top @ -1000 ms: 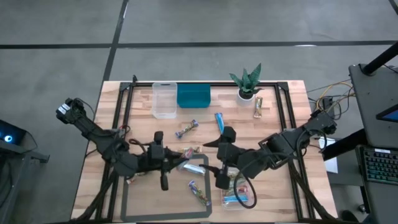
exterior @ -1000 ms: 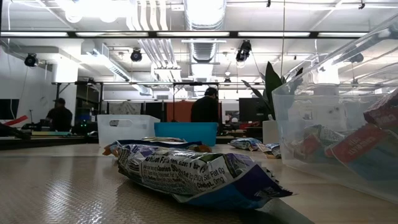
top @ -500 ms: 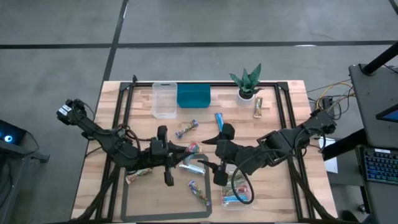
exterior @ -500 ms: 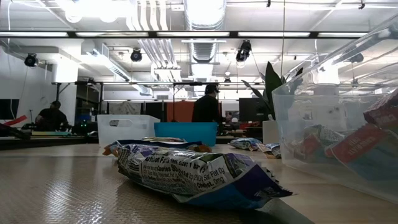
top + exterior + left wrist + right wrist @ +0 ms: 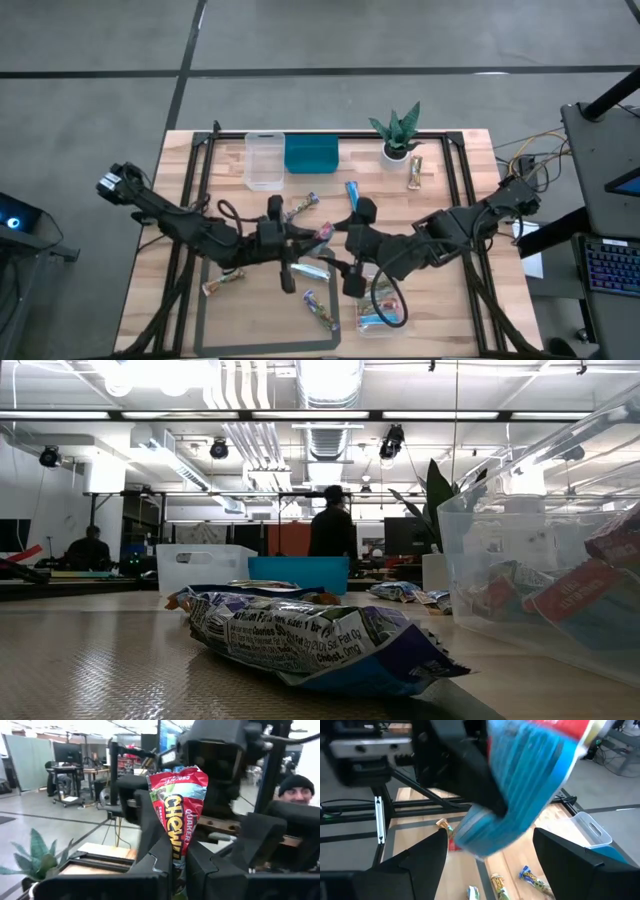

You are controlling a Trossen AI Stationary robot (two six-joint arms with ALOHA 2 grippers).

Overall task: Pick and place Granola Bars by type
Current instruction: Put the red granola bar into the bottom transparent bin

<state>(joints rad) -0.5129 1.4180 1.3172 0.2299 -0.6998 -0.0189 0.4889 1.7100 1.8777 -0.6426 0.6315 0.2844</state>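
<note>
Red granola bar (image 5: 178, 815) standing upright over mid-desk, pinched between fingers of left gripper (image 5: 318, 238). Blue-wrapped bar (image 5: 520, 795) just beyond wide-spread right gripper (image 5: 347, 268); whether touched, cannot tell. More bars inside clear tub (image 5: 385, 322) near front edge.

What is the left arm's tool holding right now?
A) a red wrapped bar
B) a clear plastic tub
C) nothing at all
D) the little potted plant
A: in the left wrist view, the left tool is clamped on a red wrapped bar that stands upright between its fingers. From above, the tool sits near the middle of the table, facing the right tool.
</note>
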